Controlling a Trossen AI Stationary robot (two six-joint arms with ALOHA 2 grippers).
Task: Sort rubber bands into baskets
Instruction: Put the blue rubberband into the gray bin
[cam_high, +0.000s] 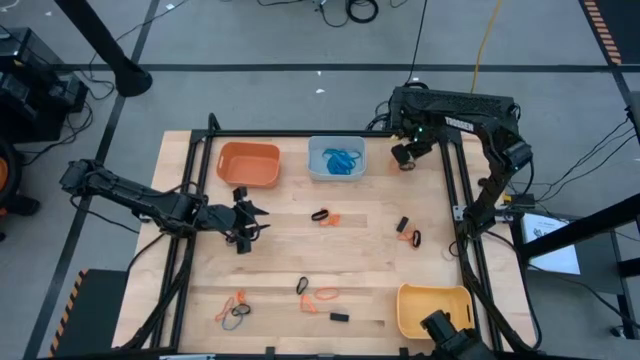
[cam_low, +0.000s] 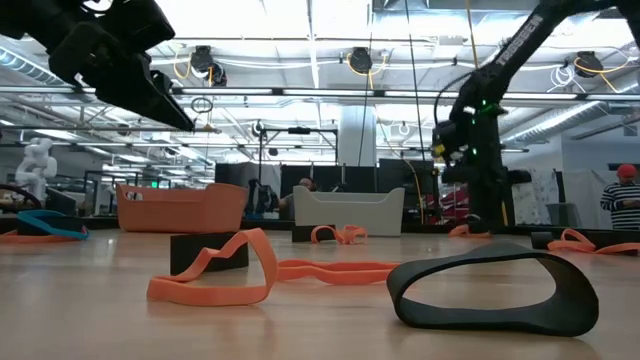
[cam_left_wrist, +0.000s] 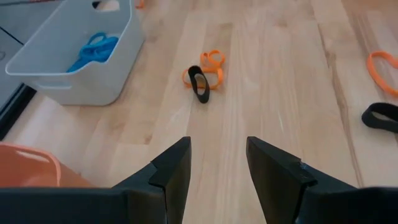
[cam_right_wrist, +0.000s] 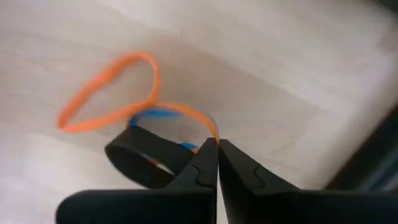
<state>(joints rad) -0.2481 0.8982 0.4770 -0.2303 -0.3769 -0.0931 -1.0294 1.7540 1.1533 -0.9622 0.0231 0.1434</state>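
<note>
My right gripper (cam_high: 405, 157) (cam_right_wrist: 217, 147) points down at the table's far right, beside the pale blue-grey basket (cam_high: 337, 158), which holds blue rubber bands (cam_high: 343, 159). It is shut on an orange rubber band (cam_right_wrist: 112, 87); a blue band (cam_right_wrist: 163, 113) and a black band (cam_right_wrist: 140, 160) lie right by its tips. My left gripper (cam_high: 246, 221) (cam_left_wrist: 217, 165) hovers open over the left of the table, near the orange basket (cam_high: 248, 165). A black band and orange bands (cam_left_wrist: 203, 76) lie ahead of it. The yellow basket (cam_high: 433, 308) stands at the near right. My right gripper pinches a stretch of the orange band's loop (cam_right_wrist: 213, 132) between its two fingertips, coming from above and pointing down. The rest of the loop trails away over the wood. Whether the blue band is caught too, I cannot tell.
Loose bands lie scattered: a black and orange pair mid-table (cam_high: 325, 216), another at the right (cam_high: 408, 234), several near the front edge (cam_high: 236, 311) (cam_high: 316, 293). A black frame (cam_high: 455, 190) borders the table. People stand in the room beyond (cam_low: 622, 200).
</note>
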